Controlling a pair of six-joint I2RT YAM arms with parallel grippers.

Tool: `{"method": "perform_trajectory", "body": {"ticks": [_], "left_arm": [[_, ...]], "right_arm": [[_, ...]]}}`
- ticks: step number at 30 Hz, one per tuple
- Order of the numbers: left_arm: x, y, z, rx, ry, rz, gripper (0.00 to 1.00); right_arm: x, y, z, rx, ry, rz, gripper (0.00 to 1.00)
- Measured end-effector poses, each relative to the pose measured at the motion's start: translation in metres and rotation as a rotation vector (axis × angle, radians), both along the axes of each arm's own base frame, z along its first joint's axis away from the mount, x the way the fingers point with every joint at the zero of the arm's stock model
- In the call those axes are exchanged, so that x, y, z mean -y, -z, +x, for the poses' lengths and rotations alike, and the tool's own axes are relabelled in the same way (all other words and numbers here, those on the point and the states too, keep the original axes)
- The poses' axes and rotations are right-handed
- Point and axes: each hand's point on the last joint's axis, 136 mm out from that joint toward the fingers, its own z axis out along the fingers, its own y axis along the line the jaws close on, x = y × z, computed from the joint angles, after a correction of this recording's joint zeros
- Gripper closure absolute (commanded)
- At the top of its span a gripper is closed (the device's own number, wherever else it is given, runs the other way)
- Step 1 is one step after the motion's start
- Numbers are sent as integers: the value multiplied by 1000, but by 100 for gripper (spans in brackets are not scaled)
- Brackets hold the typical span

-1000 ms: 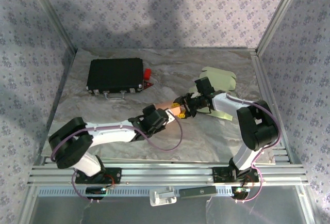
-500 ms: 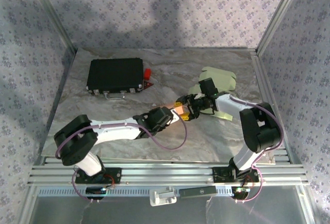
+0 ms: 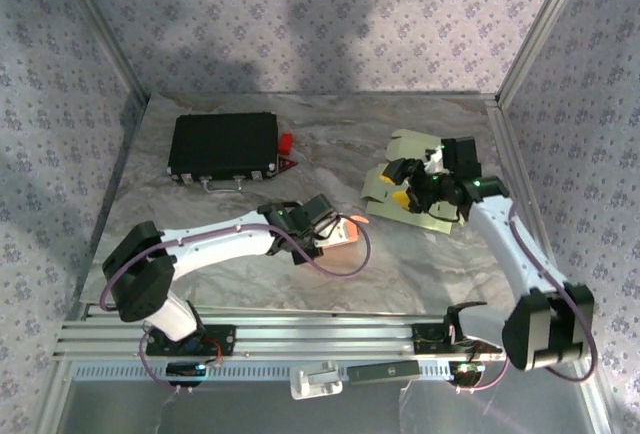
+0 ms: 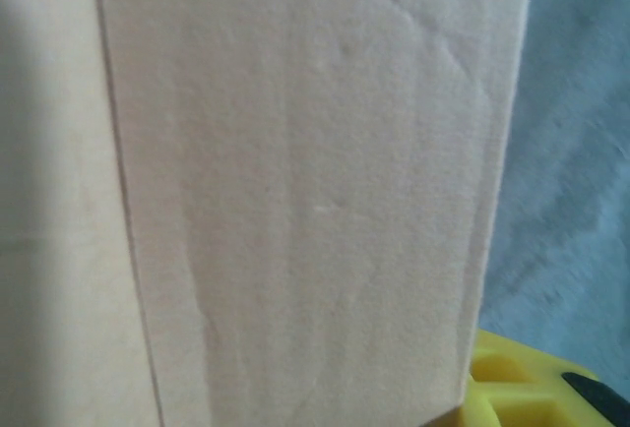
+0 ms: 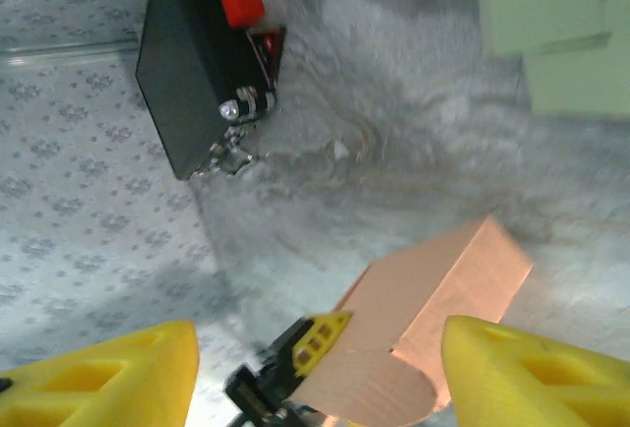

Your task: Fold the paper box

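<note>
The paper box [image 3: 347,230], a small pinkish-tan carton, lies at mid-table. My left gripper [image 3: 333,228] is shut on its near-left end. In the left wrist view the paper box [image 4: 295,191] is pressed close to the lens, with one yellow fingertip [image 4: 536,388] beside its lower right corner. My right gripper [image 3: 410,190] hangs open to the right of the box, apart from it, over the pale green sheets. In the right wrist view the paper box [image 5: 433,319] sits beyond my open right gripper [image 5: 320,378], and the left gripper's yellow finger [image 5: 317,340] presses its side.
A black case [image 3: 222,146] with a red part [image 3: 286,142] lies at the back left. Flat pale green cardboard sheets [image 3: 428,146] lie at the right under the right arm. Metal frame rails run along the table's sides and near edge.
My right gripper has opened, let go of the box and pulled back to the right over the green sheets. My left gripper has closed on the box and shifted it slightly toward the near edge.
</note>
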Motion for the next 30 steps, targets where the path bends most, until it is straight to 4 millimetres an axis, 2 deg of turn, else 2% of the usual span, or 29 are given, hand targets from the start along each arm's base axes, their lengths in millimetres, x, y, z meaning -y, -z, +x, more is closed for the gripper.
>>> {"method": "perform_trajectory", "body": {"ticks": [3, 7, 12, 20, 30], "left_arm": [[-11, 2, -9, -88, -6, 51, 66], [-18, 2, -13, -172, -18, 86, 63], [-24, 2, -14, -217, -19, 94, 59], [-25, 6, -11, -229, -19, 71, 55], [-27, 6, -10, -224, -28, 37, 54]], "right_arm": [[8, -7, -9, 109, -3, -88, 38], [8, 6, -28, 221, -52, -217, 38], [-11, 21, -45, 305, -195, -338, 39], [-54, 52, -66, 340, -431, -467, 40], [-77, 73, -66, 355, -498, -534, 40]]}}
